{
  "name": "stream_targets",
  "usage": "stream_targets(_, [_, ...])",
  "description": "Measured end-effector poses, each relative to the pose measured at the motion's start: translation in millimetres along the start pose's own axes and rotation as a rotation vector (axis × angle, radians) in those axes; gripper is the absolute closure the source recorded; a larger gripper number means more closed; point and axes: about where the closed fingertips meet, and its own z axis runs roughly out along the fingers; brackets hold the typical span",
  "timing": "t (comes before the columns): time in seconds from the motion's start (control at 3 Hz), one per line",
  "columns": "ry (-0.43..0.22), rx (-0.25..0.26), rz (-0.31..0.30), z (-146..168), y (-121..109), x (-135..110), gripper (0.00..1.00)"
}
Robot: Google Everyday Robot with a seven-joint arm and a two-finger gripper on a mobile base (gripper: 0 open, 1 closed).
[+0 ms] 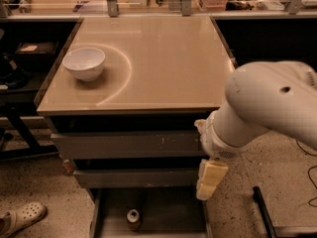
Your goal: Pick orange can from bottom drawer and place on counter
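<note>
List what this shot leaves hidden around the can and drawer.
Orange can: camera view, markings too small and dim.
Bottom drawer: front cut off by the frame's lower edge.
Gripper, hanging over the drawer's right wall: its arm runs off the right edge, hiding the upper drawers' right ends.

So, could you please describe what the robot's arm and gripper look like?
The arm is a smooth white shell, bulbous and rounded, with one small dark hole. The gripper, hanging by the right edge of the bottom drawer, is a blocky pale-cream piece. No cables show on either.
</note>
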Motion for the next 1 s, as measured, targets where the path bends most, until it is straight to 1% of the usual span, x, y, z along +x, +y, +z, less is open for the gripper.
stream_targets(0.33, [0.014,0.002,0.002,38,2,-1,0.0])
stream_targets(0.67, [0.014,0.007,0.004,39,1,0,0.0])
stream_targets(1.0, [-0.021,-0.037,0.024,71,9,-4,0.0])
